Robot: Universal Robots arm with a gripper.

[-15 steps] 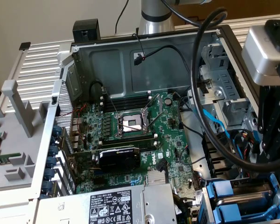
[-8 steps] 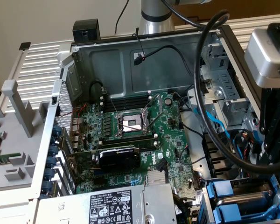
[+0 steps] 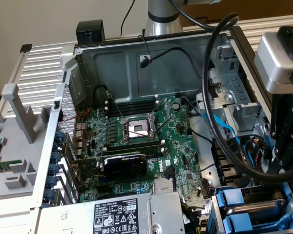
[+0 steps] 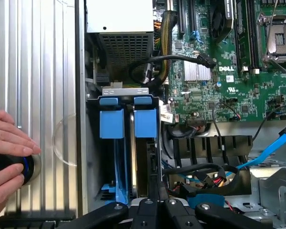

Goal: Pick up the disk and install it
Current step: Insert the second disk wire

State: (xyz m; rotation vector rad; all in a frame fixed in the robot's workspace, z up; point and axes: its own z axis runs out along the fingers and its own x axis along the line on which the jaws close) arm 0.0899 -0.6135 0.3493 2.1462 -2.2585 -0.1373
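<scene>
**Disk seated on edge in drive bay; gripper closed above it**

Finding: the disk stands on edge in the drive bay at the near corner of the case, on the exterior view's right. Its blue carrier tabs face outward beside a second blue tab. Judged from this, the upright, slotted position suits the bay's rails, and insertion looks largely made.

Tool: the gripper sits directly over the bay with its fingers drawn together. Whether they pinch the carrier's edge or merely press against it cannot be told.

Surroundings: the power supply box lies just beside the bay, on the exterior view's left of it. The motherboard with its open processor socket lies farther in.

Obstructions: a thick black cable loops across the case near the arm. A blue data cable and a bundle of wires lie next to the bay, close enough to foul the carrier.

Also noted: a person's hand rests on a round black knob on the ribbed panel outside the case, well apart from the gripper.
</scene>
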